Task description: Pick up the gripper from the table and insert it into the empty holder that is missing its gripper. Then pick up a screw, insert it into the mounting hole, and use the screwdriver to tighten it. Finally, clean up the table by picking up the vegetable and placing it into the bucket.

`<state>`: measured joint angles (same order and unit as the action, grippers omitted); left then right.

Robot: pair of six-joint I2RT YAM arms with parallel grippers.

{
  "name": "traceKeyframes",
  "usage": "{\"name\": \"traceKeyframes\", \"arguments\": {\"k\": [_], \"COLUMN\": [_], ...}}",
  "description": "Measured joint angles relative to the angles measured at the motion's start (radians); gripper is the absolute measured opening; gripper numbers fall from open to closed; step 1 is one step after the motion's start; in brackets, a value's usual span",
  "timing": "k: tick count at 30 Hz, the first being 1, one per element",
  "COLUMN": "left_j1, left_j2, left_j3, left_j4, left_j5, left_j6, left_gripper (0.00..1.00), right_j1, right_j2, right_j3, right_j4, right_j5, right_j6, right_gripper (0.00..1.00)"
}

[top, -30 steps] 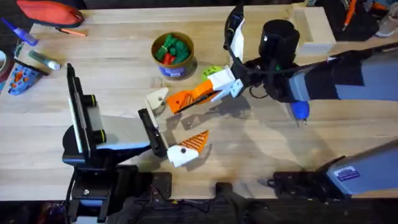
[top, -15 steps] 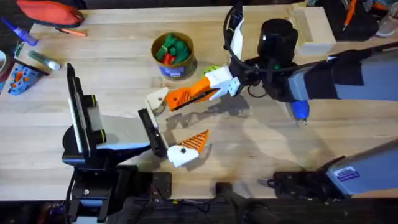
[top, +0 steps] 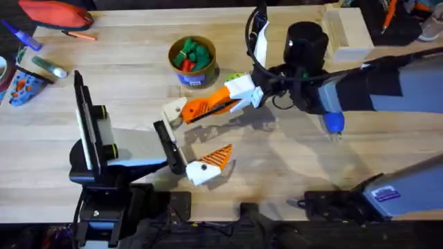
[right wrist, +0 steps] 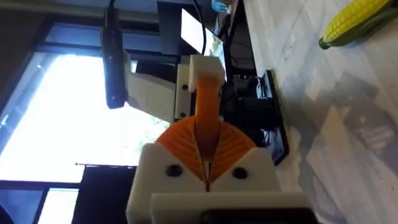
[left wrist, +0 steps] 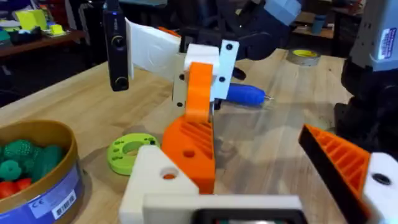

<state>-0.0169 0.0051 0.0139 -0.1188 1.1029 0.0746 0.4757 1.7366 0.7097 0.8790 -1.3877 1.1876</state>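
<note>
My right gripper [top: 234, 99] is shut on the orange gripper [top: 202, 108], whose far end touches the white holder [top: 174, 111]. In the left wrist view the gripper [left wrist: 189, 149] lies against the holder [left wrist: 155, 180]. That holder is one finger of my open left gripper [top: 201, 133]; the other finger carries an orange ribbed wedge [top: 216, 158]. The blue screwdriver [top: 334, 123] lies partly under the right arm. A yellow vegetable [right wrist: 356, 22] rests on the table in the right wrist view. Behind the holder stands the bucket [top: 192, 77]. No screw is in view.
Green and red toy vegetables fill the bucket. A flat green ring disc [top: 235, 78] lies just right of it. A pale wooden box [top: 349, 31] sits at the back right, and a red pouch [top: 55, 12] and small items at the back left.
My right gripper has shifted slightly left and back with the orange gripper, bringing its end up against the holder. The left arm has stayed put.
</note>
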Motion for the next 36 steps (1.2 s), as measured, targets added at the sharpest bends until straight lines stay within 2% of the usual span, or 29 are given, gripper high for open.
{"name": "traceKeyframes", "arguments": {"k": [1, 3, 11, 14, 25, 36], "left_j1": [0.004, 0.004, 0.004, 0.004, 0.010, 0.010], "left_j2": [0.000, 0.000, 0.000, 0.000, 0.000, 0.000], "left_j3": [0.000, 0.000, 0.000, 0.000, 0.000, 0.000], "left_j4": [0.000, 0.000, 0.000, 0.000, 0.003, 0.003], "left_j5": [-0.001, 0.000, 0.000, -0.003, -0.024, -0.027], "left_j6": [0.000, 0.000, 0.000, -0.003, -0.006, -0.006], "left_gripper": [0.985, 0.986, 0.986, 0.986, 0.986, 0.987], "right_j1": [0.019, 0.028, 0.031, 0.066, 0.086, 0.087], "right_j2": [0.046, 0.057, 0.057, 0.057, 0.057, 0.057], "right_j3": [0.050, 0.066, 0.067, 0.068, 0.069, 0.069], "right_j4": [0.000, 0.000, 0.000, 0.004, 0.034, 0.035], "right_j5": [-0.001, -0.002, 0.009, 0.064, 0.119, 0.127], "right_j6": [0.011, 0.014, 0.025, 0.030, 0.047, 0.066], "right_gripper": [0.009, 0.009, 0.009, 0.009, 0.008, 0.008]}}
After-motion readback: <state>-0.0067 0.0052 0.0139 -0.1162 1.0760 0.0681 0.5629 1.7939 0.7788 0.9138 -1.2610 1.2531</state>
